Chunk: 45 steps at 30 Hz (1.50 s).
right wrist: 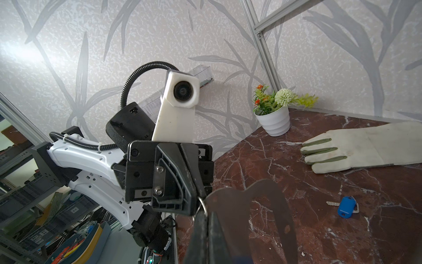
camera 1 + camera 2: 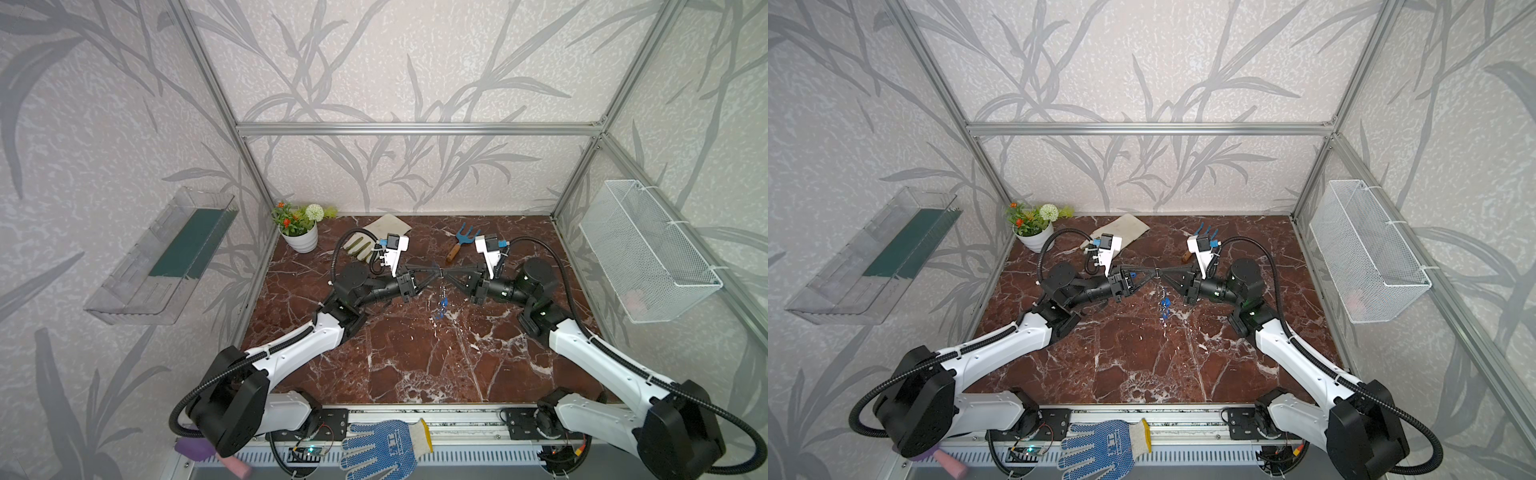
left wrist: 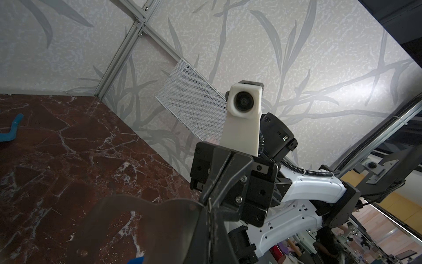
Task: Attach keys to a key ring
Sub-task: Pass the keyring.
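Note:
Both arms meet tip to tip above the middle of the marble table (image 2: 415, 353). The key ring (image 1: 228, 205) is a dark flat plate with an oval cutout. It hangs downward from the meeting point and also shows in the left wrist view (image 3: 148, 228). My right gripper (image 1: 206, 212) is shut on its upper corner. My left gripper (image 3: 209, 205) is shut on a thin silver wire ring (image 1: 201, 205) at that same corner. Blue keys (image 2: 443, 305) dangle below the plate in both top views. One more blue key (image 1: 347, 206) lies loose on the table.
A grey work glove (image 2: 374, 237), a white flower pot (image 2: 301, 235) and a blue hand fork (image 2: 459, 243) lie at the back. A wire basket (image 2: 648, 253) hangs on the right wall, a clear shelf (image 2: 162, 257) on the left. A blue dotted glove (image 2: 382, 446) rests on the front rail.

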Motion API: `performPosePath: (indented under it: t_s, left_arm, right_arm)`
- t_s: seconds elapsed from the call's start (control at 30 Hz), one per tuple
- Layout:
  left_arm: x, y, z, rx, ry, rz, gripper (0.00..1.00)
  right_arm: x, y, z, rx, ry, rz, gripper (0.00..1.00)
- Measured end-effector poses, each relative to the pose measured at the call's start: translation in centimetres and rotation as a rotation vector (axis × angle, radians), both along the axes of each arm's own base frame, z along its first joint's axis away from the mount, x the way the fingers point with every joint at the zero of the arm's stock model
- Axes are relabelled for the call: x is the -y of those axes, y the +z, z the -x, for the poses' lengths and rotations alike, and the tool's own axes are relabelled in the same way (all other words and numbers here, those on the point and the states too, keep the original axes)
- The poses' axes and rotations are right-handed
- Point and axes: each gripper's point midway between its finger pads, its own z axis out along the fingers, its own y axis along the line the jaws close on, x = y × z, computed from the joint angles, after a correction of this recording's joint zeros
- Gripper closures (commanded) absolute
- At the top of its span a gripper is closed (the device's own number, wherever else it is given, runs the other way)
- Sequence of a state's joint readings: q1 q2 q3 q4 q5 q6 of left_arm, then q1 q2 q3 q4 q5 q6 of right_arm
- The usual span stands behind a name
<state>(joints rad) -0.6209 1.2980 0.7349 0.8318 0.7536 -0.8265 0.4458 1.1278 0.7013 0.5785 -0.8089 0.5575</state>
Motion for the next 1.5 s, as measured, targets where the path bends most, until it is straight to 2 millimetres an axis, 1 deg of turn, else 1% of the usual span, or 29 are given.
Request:
performPosePath:
  t_s: [0.2,0.4,0.47,0.53,0.6,0.77,1.0,1.27,1.37,1.43,1.5]
  left_arm:
    - [0.0,-0.3,-0.1,0.007,0.012,-0.014,1.00]
    - [-0.3,-1.5,-0.3,0.026,0.094,-0.107,1.00]
    - [-0.5,-1.8,-0.3,0.033,0.126,-0.141,1.00]
    - [-0.9,-2.1,-0.3,0.044,0.155,-0.180,1.00]
    - [-1.3,-2.7,-0.5,0.038,0.185,-0.217,1.00]
    - [-2.3,-4.1,-0.8,0.025,0.236,-0.296,1.00]
    - [-3.1,-5.1,-0.8,0.027,0.279,-0.364,1.00]
    - [-3.3,-6.0,-0.7,0.018,0.286,-0.409,1.00]
    - [-3.8,-6.1,-0.8,0.016,0.314,-0.425,1.00]
    - [-4.6,-5.7,-0.8,0.016,0.350,-0.432,1.00]
    - [-5.6,-5.0,-0.8,0.027,0.398,-0.432,1.00]
  right_arm:
    - [0.0,-0.1,0.0,-0.005,0.000,0.001,1.00]
    - [0.0,-1.2,0.1,-0.040,0.006,0.017,1.00]
    - [-0.1,-1.5,0.3,-0.050,0.014,0.021,0.82]
    - [0.1,-1.6,0.1,-0.047,-0.002,0.022,0.65]
    - [0.6,-1.3,-0.4,-0.037,-0.041,0.019,0.60]
    - [1.7,-0.6,-0.7,-0.003,-0.114,0.014,0.59]
    - [2.0,-1.2,-0.9,-0.012,-0.142,0.035,0.59]
    - [2.1,-1.8,-1.1,-0.010,-0.148,0.058,0.59]
    - [2.1,-2.8,-1.7,-0.022,-0.167,0.085,0.59]
    - [2.1,-4.1,-2.4,-0.043,-0.187,0.115,0.59]
    - [1.9,-5.6,-3.3,-0.069,-0.203,0.148,0.59]
